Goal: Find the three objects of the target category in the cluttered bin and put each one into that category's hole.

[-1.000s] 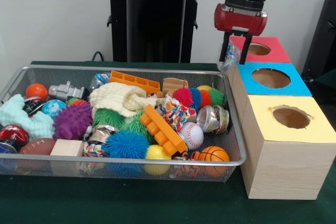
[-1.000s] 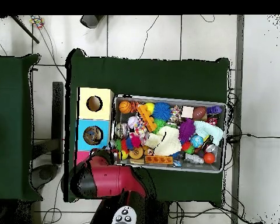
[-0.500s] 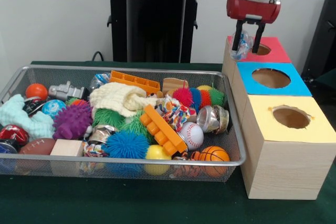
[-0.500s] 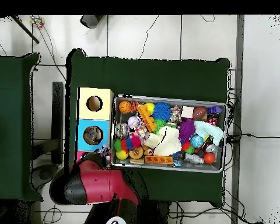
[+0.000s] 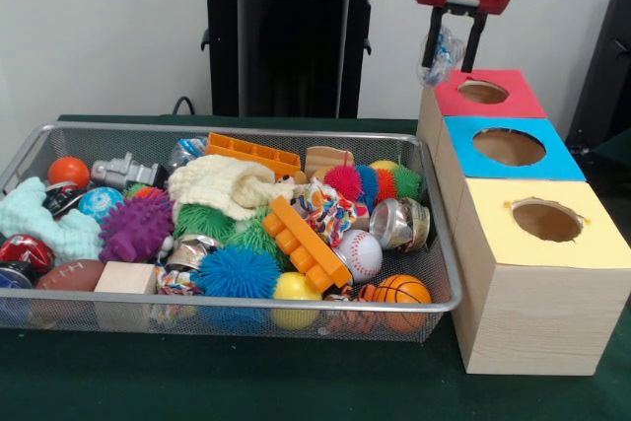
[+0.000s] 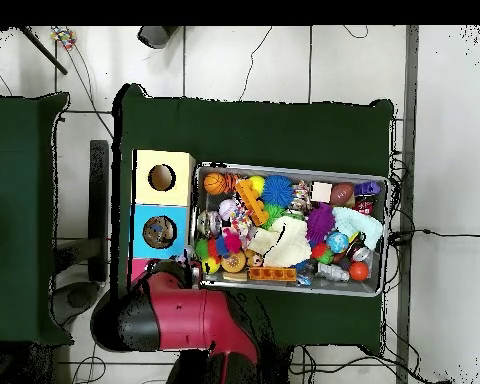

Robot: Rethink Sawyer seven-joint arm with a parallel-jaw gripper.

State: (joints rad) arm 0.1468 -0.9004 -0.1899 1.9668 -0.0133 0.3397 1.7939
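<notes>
My gripper hangs above the left edge of the red box, just left of its round hole. It holds a crumpled clear wrapper that dangles between the fingers, clear of the box top. In the overhead view my red arm covers the gripper and most of the red box. The wire bin to the left holds several mixed toys, among them shiny crumpled wrappers, spiky balls, plastic bricks and sports balls.
A blue box and a yellow box, each with a round hole, stand in a row in front of the red one, right beside the bin. A black stand rises behind the bin.
The gripper, holding the wrapper, rose higher above the red box.
</notes>
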